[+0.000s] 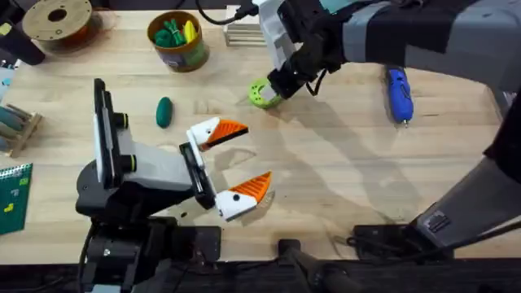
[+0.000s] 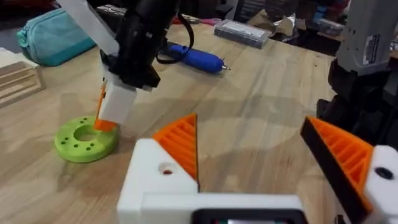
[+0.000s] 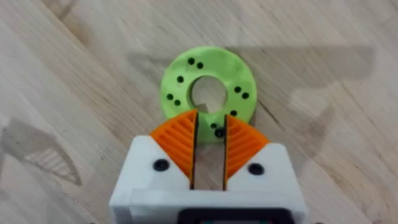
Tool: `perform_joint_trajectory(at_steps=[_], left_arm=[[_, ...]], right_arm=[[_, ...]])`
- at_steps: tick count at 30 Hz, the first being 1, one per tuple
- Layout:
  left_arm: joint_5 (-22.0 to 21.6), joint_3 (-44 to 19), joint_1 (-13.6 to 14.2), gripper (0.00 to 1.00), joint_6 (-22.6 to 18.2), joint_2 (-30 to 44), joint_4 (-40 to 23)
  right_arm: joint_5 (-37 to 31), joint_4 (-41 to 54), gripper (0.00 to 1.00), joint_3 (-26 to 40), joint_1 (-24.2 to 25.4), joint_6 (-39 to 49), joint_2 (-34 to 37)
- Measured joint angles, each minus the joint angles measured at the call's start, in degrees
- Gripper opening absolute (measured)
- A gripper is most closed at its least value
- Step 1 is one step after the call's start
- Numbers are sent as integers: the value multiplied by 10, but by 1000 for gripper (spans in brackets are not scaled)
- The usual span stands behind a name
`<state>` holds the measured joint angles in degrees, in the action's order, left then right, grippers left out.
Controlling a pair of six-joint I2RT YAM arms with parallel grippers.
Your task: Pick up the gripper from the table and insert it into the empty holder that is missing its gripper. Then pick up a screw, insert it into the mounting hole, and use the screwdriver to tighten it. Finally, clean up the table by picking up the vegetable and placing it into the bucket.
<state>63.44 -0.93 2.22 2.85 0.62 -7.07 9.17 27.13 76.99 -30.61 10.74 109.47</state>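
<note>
My left gripper [image 1: 236, 161] rests open low over the table [image 1: 342, 171], both white finger bases carrying orange tips. In the left wrist view one base, the holder [image 2: 155, 177], holds the orange gripper [image 2: 180, 146], and its mounting hole looks empty. My right gripper [image 3: 211, 127] points down onto a green ring disc [image 3: 208, 81] dotted with small dark holes [image 3: 191, 62]. A narrow gap remains between its pads, with one screw [image 3: 217, 131] in that gap. The blue screwdriver [image 1: 399, 94] lies at the right. The dark green vegetable [image 1: 164, 111] lies left of centre. The bucket [image 1: 177, 41] stands at the back.
A brown spool [image 1: 57, 20] sits at the back left corner. A wooden rack [image 1: 16, 126] and a green board [image 1: 12, 195] lie along the left edge. A white slotted stand [image 1: 242, 34] is behind the right arm. A teal pouch [image 2: 56, 37] lies at the back edge of the table.
</note>
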Motion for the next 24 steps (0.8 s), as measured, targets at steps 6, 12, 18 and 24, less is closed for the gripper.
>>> perform_joint_trajectory(at_steps=[6, 12, 18, 24], left_arm=[[0, 0, 0, 985, 0, 0, 0], [0, 0, 0, 986, 0, 0, 0], [0, 0, 0, 986, 0, 0, 0], [0, 0, 0, 986, 0, 0, 0]], right_arm=[[-1, 0, 192, 0, 0, 0, 0], [-2, 1, 140, 0, 0, 0, 0], [-2, 1, 117, 0, 0, 0, 0], [-2, 8, 175, 0, 0, 0, 0]])
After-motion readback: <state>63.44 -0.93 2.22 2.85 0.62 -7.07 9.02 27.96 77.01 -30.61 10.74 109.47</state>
